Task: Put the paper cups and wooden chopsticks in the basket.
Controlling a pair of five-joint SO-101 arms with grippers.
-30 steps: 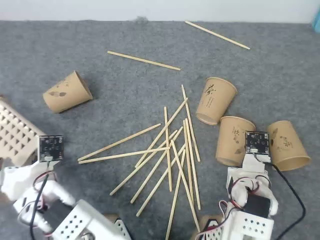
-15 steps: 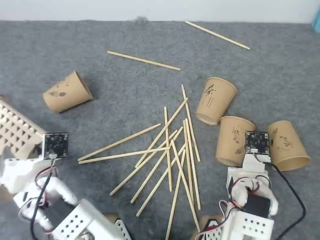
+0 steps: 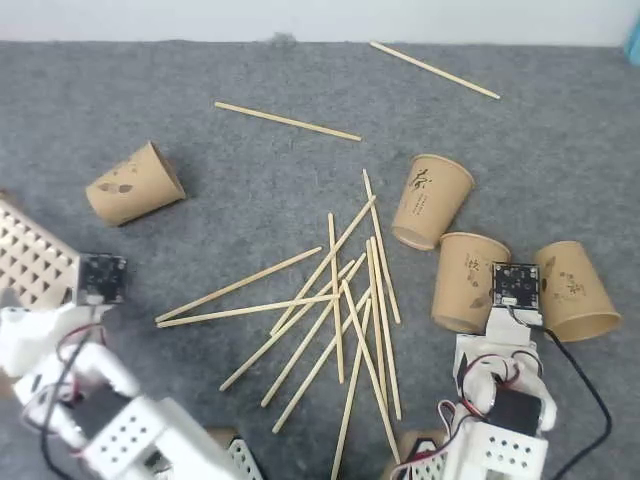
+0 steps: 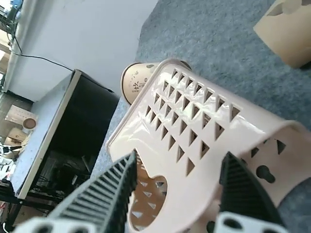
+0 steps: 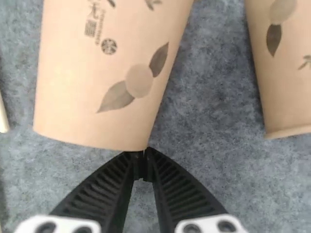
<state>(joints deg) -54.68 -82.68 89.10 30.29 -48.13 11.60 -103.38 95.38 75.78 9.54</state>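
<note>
Three paper cups (image 3: pixel 432 200), (image 3: pixel 467 280), (image 3: pixel 572 290) lie on their sides at the right, and a fourth cup (image 3: pixel 135 183) lies at the left. Several wooden chopsticks (image 3: pixel 340 310) are heaped in the middle. The beige plastic basket (image 3: pixel 30 260) stands at the left edge. My left gripper (image 4: pixel 181 156) is open, its jaws either side of the basket wall (image 4: pixel 204 121). Past the basket's rim I see another cup (image 4: pixel 141 80). My right gripper (image 5: pixel 144 158) is shut, its tip at the base of the middle right cup (image 5: pixel 112 73), holding nothing.
Two single chopsticks (image 3: pixel 288 121), (image 3: pixel 435 70) lie apart at the far side of the grey mat. A dark cabinet (image 4: pixel 63 131) stands beyond the basket. The outer right cup (image 5: pixel 282 63) lies close beside the right gripper.
The left arm's wrist has swung a little right and then back left and farther out over the basket. The right arm, the cups and the chopsticks have kept still.
</note>
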